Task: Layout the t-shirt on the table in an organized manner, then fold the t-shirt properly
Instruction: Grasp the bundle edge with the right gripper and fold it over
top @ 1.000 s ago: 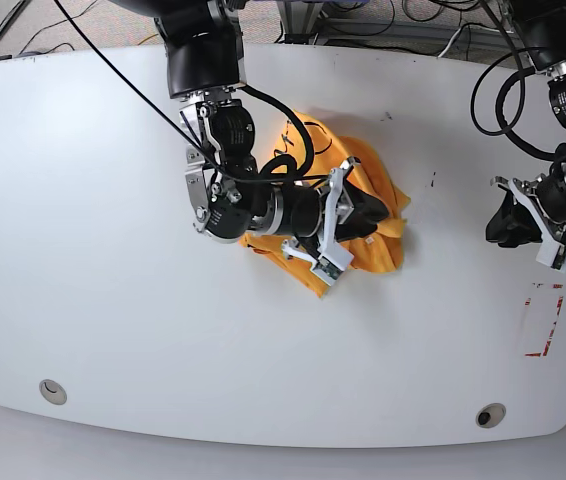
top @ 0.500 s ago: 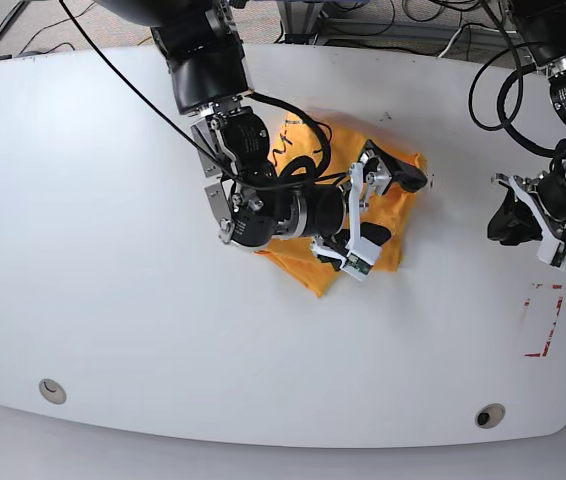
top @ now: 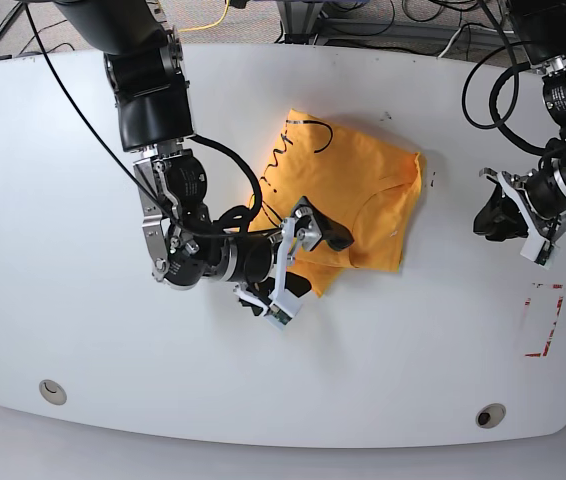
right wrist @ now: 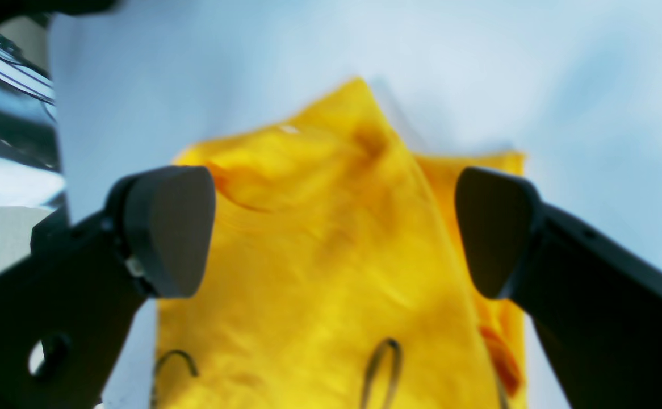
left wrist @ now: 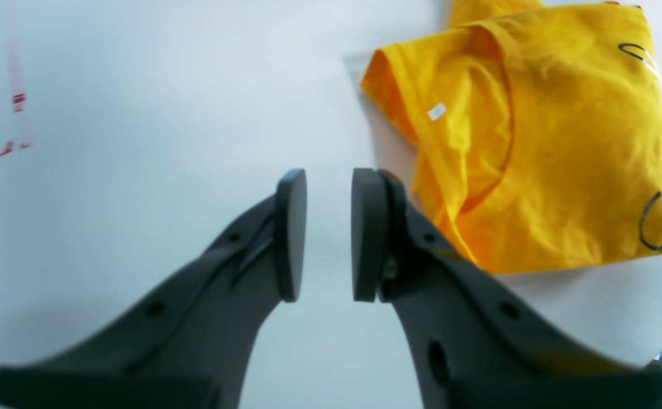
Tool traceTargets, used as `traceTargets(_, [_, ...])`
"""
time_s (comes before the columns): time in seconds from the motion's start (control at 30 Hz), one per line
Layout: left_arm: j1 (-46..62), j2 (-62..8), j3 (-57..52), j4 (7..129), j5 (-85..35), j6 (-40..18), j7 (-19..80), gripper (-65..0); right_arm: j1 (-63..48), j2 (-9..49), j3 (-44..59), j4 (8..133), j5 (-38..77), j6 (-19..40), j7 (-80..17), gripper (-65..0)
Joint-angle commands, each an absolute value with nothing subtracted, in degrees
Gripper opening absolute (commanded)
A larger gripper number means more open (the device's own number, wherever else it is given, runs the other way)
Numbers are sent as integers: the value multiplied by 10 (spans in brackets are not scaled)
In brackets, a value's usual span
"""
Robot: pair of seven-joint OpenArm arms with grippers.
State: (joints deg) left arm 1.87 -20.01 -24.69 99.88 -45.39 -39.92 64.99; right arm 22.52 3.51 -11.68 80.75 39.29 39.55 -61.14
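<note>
The big white table (top: 83,330) holds the t-shirt (top: 363,195), which lies near the table's middle, bunched and folded over itself. It looks soft, light and floppy, so it should be picked up by an edge or corner, not the middle. The right pincer (top: 303,255) hangs over the shirt's near edge, wide open and empty. The left pincer (left wrist: 322,233) waits beside the shirt, open a little, holding nothing.

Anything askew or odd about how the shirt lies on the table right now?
Yes. The t-shirt lies as a bunched, roughly square bundle near the middle of the table, skewed to the table's edges. Creased layers overlap along one side, and the black line print is cut off at the edges. Nothing looks torn or spilled.
</note>
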Motion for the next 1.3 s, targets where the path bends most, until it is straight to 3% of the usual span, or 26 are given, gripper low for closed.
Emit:
traceTargets(0.0, [20,-209,-249,1010,-465,-400,639,-525,259,40,-112,792,411,400,-586,0])
traceTargets(0.33, [33,-185,-244,1011,-465,-400,639,-525,274,58,-116,727,411,400,-529,0])
traceTargets(0.63, [37,-184,-229,1022,-465,-400,639,-525,275,56,-116,672,379,400,-508,-138])
traceTargets(1.17, [44,-184,-225,1025,-465,-400,639,-525,241,55,-138,671,351,400,-508,-152])
traceTargets(1.27, [44,-185,-225,1025,-465,-400,639,-525,232,55,-144,672,352,400,-508,-208])
